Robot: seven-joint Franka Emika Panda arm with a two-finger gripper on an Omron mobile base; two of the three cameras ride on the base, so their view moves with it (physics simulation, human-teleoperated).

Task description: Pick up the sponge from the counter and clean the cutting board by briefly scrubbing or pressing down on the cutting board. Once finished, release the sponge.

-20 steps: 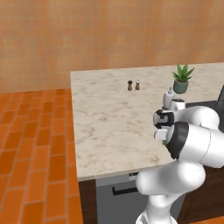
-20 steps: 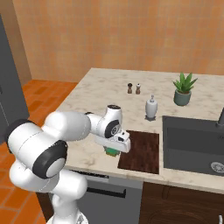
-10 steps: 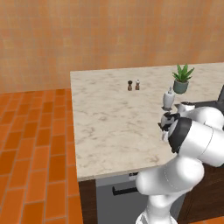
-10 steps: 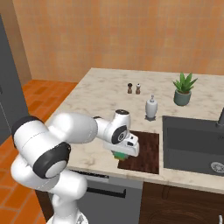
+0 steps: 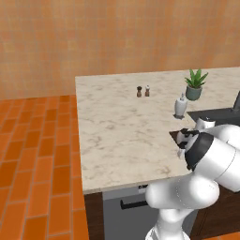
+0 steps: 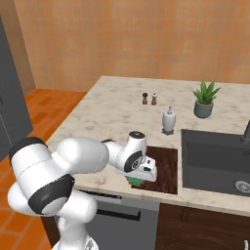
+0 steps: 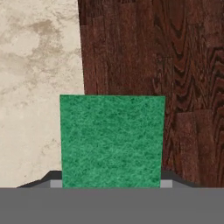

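Note:
My gripper (image 6: 139,175) is shut on the sponge (image 6: 134,181), a small green block with a yellow lower layer, low over the near left corner of the dark reddish-brown cutting board (image 6: 165,165). In the hand view the sponge's green top (image 7: 112,140) lies across the board's left edge: the wooden cutting board (image 7: 153,57) is on the right and the marbled counter (image 7: 39,65) on the left. A dark fingertip (image 7: 51,176) peeks out at each lower corner of the sponge. Whether the sponge touches the board I cannot tell.
A dark sink basin (image 6: 215,161) lies right of the board, with a tap (image 6: 245,131) at its far side. Behind the board stand a white soap bottle (image 6: 169,120), a potted plant (image 6: 205,99) and two small shakers (image 6: 149,98). The counter's front edge (image 6: 97,188) runs just under the hand.
The arm has swung right with the sponge in its grip, from the counter beside the board to the board's near left corner. The other things have stayed put.

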